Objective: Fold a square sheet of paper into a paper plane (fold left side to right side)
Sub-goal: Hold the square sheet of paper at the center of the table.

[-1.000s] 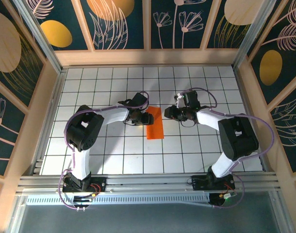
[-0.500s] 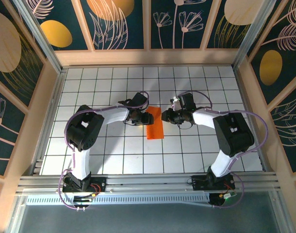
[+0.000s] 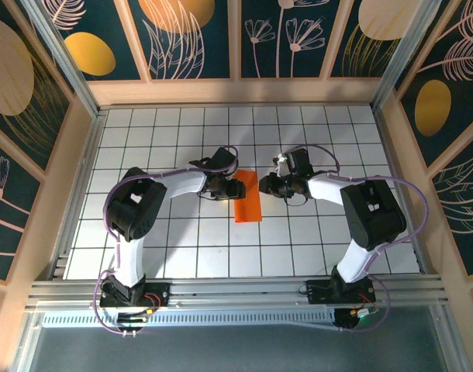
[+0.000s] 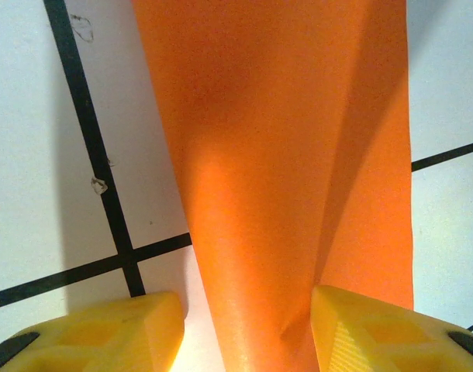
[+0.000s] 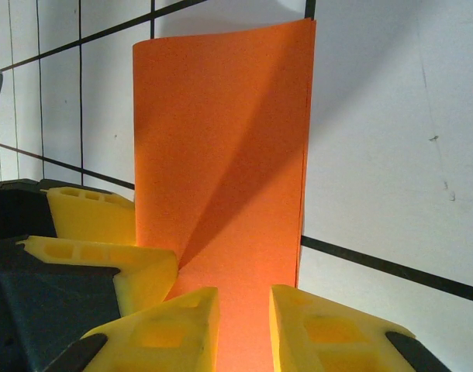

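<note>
One white gridded surface (image 3: 314, 248) is seen, and near its middle one orange square sheet of paper (image 3: 248, 203) is laid, folded to a narrow strip that runs from the far edge toward the near edge. Two arms are counted, the left arm (image 3: 182, 184) and the right arm (image 3: 329, 188). They are brought together at the sheet's far end, which is partly covered by them in the top view; there the jaws are too dark and small to be read. In both wrist views the sheet is cut off by the frame. The left jaws are parted widely: one yellow finger (image 4: 105, 333) is set on bare surface beside the sheet's edge, the other at the sheet, which passes between them. The sheet is also seen between the narrowly parted fingers (image 5: 174, 325) of the right jaws; whether it is pinched there cannot be told.
</note>
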You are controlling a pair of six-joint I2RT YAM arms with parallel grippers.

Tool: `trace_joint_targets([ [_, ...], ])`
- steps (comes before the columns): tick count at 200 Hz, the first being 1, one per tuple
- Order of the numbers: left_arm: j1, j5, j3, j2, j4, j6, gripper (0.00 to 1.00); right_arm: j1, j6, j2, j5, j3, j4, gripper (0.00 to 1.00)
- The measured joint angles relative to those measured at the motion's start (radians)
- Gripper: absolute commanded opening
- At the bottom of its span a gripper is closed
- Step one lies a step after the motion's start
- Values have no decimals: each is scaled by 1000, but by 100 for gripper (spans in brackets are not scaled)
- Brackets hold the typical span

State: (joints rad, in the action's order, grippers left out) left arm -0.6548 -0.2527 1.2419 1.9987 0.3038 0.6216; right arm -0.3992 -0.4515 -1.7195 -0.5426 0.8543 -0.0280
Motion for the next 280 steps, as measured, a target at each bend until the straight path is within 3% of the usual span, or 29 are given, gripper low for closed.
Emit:
trace_joint_targets([
  [147,0,0,5,3,8,0,51,-36,0,-38,-24,22,3,21],
  [280,0,0,10,5,14,0,51,-56,0,-81,-23,30,2,12],
])
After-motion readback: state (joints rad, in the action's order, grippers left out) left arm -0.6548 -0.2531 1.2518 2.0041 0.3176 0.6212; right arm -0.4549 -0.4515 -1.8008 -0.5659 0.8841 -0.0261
